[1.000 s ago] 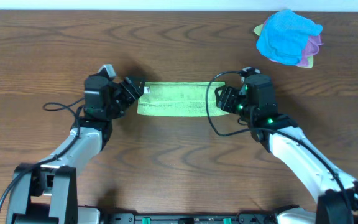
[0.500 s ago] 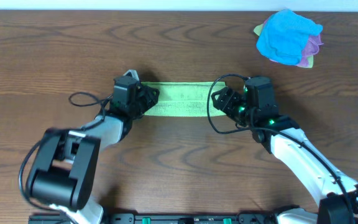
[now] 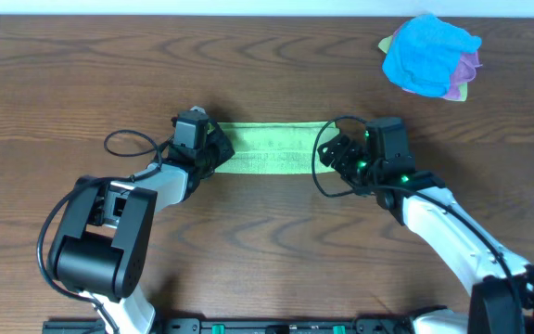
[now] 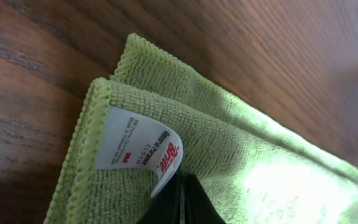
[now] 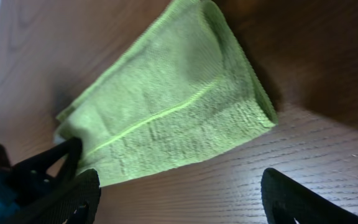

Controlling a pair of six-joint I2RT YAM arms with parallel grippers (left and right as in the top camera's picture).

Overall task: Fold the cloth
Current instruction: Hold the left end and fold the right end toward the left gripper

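Observation:
The lime-green cloth (image 3: 272,148) lies folded into a long strip at the middle of the table. My left gripper (image 3: 219,151) sits at its left end. In the left wrist view the gripper (image 4: 182,198) is shut, its tips meeting on the cloth (image 4: 247,155) right at the curled corner of the white tag (image 4: 135,149). My right gripper (image 3: 332,156) stands at the strip's right end. In the right wrist view it (image 5: 179,199) is open, with bare wood between its fingers (image 5: 73,193) and the cloth's folded end (image 5: 166,118) just beyond them.
A bright blue cloth (image 3: 429,54) lies bunched on a purple one (image 3: 469,67) at the far right corner. A black cable (image 3: 128,144) on my left arm loops above the table left of my left gripper. The table's far edge runs along the top.
My left gripper has moved right onto the cloth's left end and shut there. My right gripper has opened wider and stayed at the right end.

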